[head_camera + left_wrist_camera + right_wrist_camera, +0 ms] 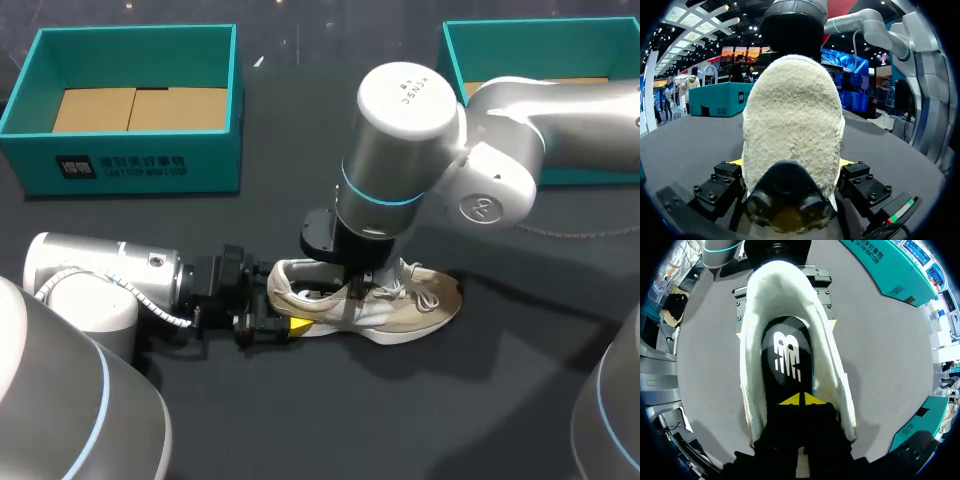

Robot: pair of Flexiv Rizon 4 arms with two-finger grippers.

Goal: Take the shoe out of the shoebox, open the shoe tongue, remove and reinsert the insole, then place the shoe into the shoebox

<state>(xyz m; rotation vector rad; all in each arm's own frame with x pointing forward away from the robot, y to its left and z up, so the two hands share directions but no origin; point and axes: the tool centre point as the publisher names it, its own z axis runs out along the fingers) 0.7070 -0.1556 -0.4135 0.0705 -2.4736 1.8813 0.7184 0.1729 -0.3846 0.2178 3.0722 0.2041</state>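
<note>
A cream and beige shoe [420, 305] lies on its sole at the middle of the dark table, toe to the right. My left gripper [275, 318] comes in from the left and has the heel between its wide-set fingers. In the left wrist view the fuzzy heel [792, 125] fills the gap, with a yellow tip showing on each side, so the gripper [790, 162] is shut on the shoe. My right gripper [355, 290] points down into the shoe's mouth. In the right wrist view it [803, 400] is shut, its tips together on the black insole [787, 355], which lies flat inside.
A teal shoebox [120, 160] stands at the back left with a cardboard bottom showing. A second teal shoebox [455, 60] stands at the back right, partly behind my right arm. Bare dark tabletop [420, 420] lies in front of the shoe.
</note>
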